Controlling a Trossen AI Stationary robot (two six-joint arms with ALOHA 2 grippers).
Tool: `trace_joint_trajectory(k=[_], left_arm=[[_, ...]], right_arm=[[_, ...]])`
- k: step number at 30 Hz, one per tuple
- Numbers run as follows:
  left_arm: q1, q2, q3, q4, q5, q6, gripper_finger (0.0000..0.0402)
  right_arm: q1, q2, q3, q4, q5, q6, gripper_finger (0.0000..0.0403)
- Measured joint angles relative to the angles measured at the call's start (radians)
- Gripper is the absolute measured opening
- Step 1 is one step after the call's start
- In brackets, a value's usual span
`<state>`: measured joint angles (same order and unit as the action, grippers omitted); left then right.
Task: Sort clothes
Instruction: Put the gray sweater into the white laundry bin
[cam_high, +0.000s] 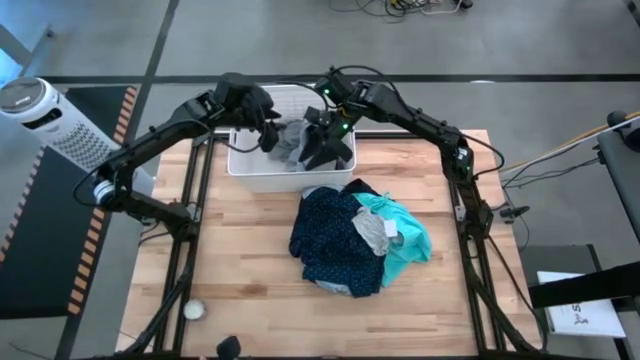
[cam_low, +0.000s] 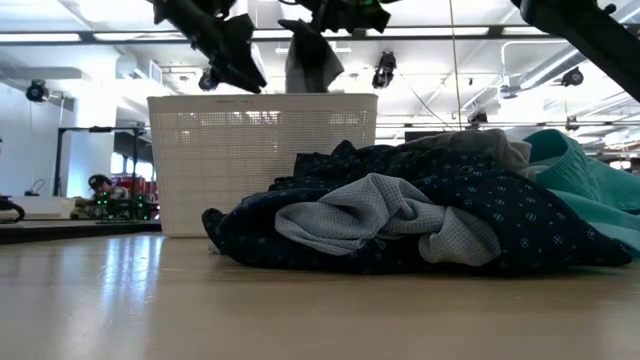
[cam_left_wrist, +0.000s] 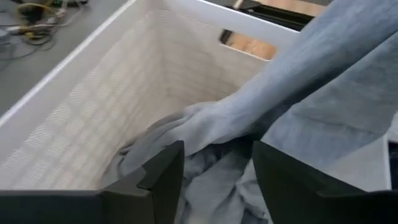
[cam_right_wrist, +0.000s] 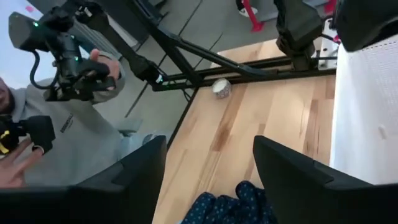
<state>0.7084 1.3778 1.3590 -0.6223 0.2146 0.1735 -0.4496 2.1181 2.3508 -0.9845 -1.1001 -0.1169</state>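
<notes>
My left fingers (cam_left_wrist: 163, 180) gape, released — grey garment (cam_left_wrist: 323, 87) slopes into the basket (cam_left_wrist: 93, 93), just ahead.

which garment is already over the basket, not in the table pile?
The grey garment: it hangs into the white basket between both hands. The navy dotted garment and teal garment lie piled on the table.

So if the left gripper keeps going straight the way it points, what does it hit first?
Most likely the grey garment in the white basket; the left gripper, fingers open, points straight at it. Depth is hard to judge.
</notes>
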Motion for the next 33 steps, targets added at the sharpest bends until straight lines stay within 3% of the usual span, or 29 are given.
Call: trace_joint_trajectory(k=[7, 11, 16, 22, 33], left_arm=[[-0.060, 0.066, 0.000, 0.081, 0.008, 0.044, 0.0243], [-0.069, 0.108, 0.000, 0.117, 0.006, 0.050, 0.0254], [-0.069, 0.142, -0.001, 0.175, -0.031, 0.050, 0.0189], [-0.062, 0.147, -0.001, 0.249, -0.031, 0.069, 0.0024], [0.023, 0.146, -0.001, 0.281, -0.054, 0.068, 0.0001]], right_arm=[[0.000, 0.000, 0.000, -0.001, 0.000, -0.007, 0.0239], [0.000, 0.000, 0.000, -0.001, 0.000, -0.008, 0.0249], [0.000, 0.000, 0.000, -0.001, 0.000, -0.015, 0.0250], [0.000, 0.000, 0.000, -0.003, 0.000, -0.029, 0.0230], [0.004, -0.001, 0.000, -0.005, 0.001, -0.026, 0.0179]])
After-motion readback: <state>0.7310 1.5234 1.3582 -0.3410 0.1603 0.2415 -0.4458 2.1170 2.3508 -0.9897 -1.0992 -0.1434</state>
